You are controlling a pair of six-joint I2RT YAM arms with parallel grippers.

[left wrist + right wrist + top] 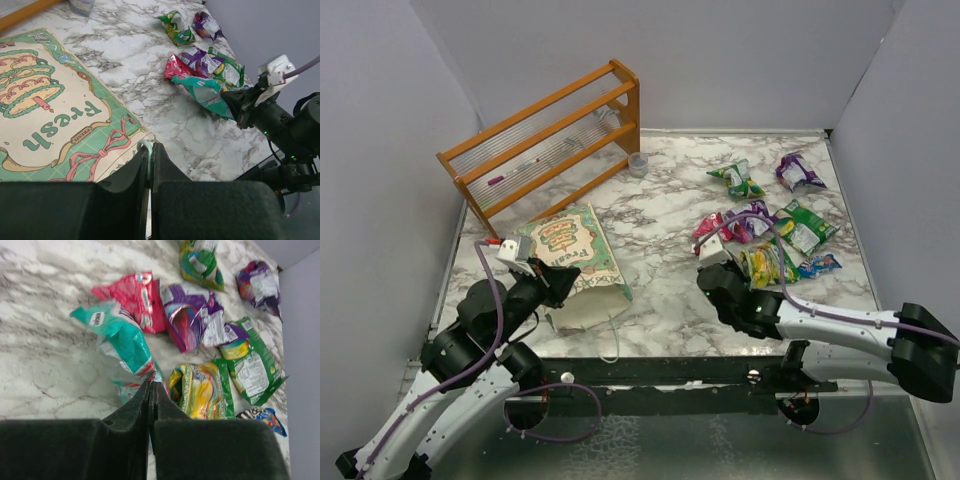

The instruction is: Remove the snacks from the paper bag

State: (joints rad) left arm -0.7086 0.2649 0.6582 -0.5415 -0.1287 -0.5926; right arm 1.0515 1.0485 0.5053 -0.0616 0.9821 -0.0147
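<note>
Paper bag (570, 248) lies on its side at the left of the marble table (660, 215), printed front up, cream mouth facing the arms. The left gripper (150, 146) is pinched tight on the bag's near rim with a sliver of white showing between the fingers, probably the handle cord. This looks like an anchoring hold so the bag doesn't slide while the other arm unloads. The right gripper (151, 385) is clamped on the bottom edge of a teal packet (120, 342), well clear of the bag and just beside the pink packet (135, 295) at the near-left of the snack heap; can't tell if it touches the marble. Edge grip makes sense, since crinkly foil gives little else to pinch. The other snacks are dumped loosely on the right side: purple packet (187, 315), green packet (252, 365), yellow-green packet (200, 390), and two more further back. Likely step: dropping this packet with the rest. The bag's mouth is held open but only part of its inside is visible, so what's left is unknown. An orange wooden rack (550, 140) stands behind, not involved
</note>
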